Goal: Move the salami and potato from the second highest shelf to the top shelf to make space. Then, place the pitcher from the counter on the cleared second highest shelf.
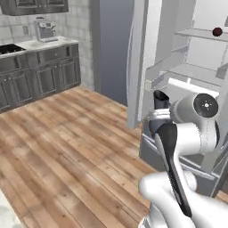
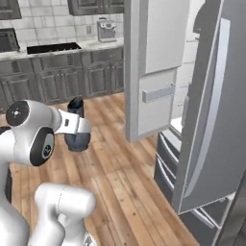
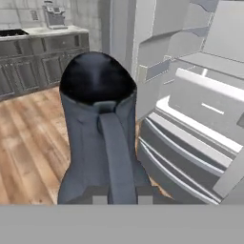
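Grey pitcher (image 3: pixel 100 138) near fridge's edge (image 3: pixel 143 71).

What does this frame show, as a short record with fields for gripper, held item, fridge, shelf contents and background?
gripper: shut on the pitcher
held item: dark grey pitcher, upright, carried above the wooden floor, not yet inside the fridge
fridge: doors open, pale shelves exposed
shelf contents: small dark red round item, likely the potato, on an upper shelf; salami cannot be made out
background: coffee machine on the white counter over dark cabinets
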